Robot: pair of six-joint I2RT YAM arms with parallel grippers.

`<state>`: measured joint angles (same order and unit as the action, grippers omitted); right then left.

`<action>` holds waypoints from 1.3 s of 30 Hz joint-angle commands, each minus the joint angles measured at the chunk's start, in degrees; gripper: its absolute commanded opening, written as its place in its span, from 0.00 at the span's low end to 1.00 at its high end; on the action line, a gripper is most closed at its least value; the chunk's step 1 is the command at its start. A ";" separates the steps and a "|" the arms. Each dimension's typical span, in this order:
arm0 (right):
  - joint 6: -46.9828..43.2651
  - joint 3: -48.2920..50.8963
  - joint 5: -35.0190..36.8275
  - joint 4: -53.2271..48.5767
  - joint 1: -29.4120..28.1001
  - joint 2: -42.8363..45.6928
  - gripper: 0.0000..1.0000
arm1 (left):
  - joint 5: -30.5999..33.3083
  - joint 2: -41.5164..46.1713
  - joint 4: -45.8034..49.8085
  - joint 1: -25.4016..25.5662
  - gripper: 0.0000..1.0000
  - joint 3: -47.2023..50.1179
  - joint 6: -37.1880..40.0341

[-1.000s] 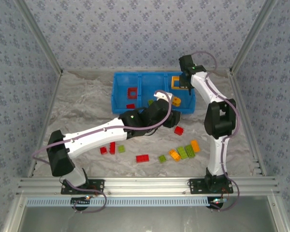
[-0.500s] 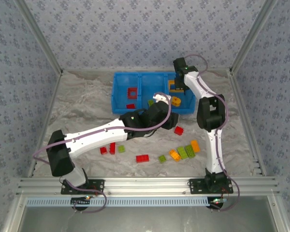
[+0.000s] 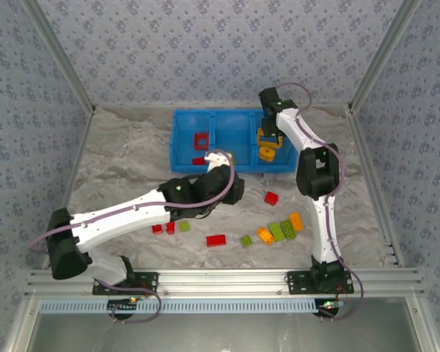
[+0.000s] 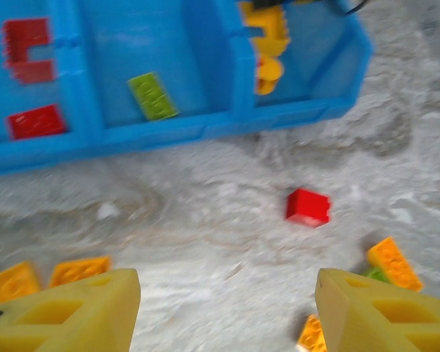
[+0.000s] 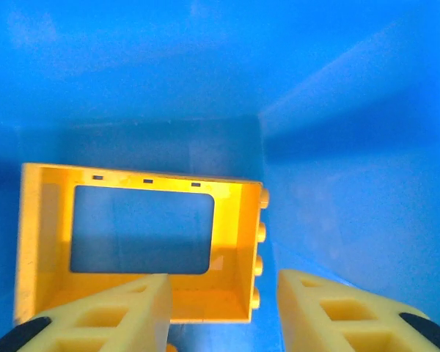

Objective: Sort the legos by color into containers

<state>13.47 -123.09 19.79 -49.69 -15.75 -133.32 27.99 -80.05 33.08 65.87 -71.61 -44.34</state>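
Observation:
The blue tray (image 3: pixel 182 144) lies at the back of the table. Its left compartment holds a red frame (image 3: pixel 201 139) and a red brick (image 3: pixel 199 160). A green brick (image 4: pixel 152 96) lies in the middle one. The right one holds a yellow frame (image 5: pixel 235 235) and a round yellow piece (image 3: pixel 267 152). My right gripper (image 5: pixel 224 308) hangs open over the frame, its fingers either side of the studded edge. My left gripper (image 4: pixel 227 315) is open and empty above the table, in front of the tray. A red brick (image 4: pixel 306 207) lies ahead of it.
Loose bricks lie on the grey marbled table top: orange (image 3: pixel 295 221), green (image 3: pixel 282 229), orange (image 3: pixel 264 235), small green (image 3: pixel 246 240), red (image 3: pixel 215 240), and red (image 3: pixel 169 227) and green (image 3: pixel 184 226) under the left forearm. Patterned walls and metal posts close in the table.
My left arm has drawn back from the tray's front towards the left and the near side. My right gripper has moved left over the right compartment.

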 commanded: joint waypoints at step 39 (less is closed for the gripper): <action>22.12 79.23 -9.20 31.59 -54.36 75.95 0.64 | -20.65 -5.76 6.12 -29.40 0.44 26.43 5.67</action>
<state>34.39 -42.15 8.75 -18.13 -69.80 -56.73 8.10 -84.82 39.79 36.73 -45.54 -39.51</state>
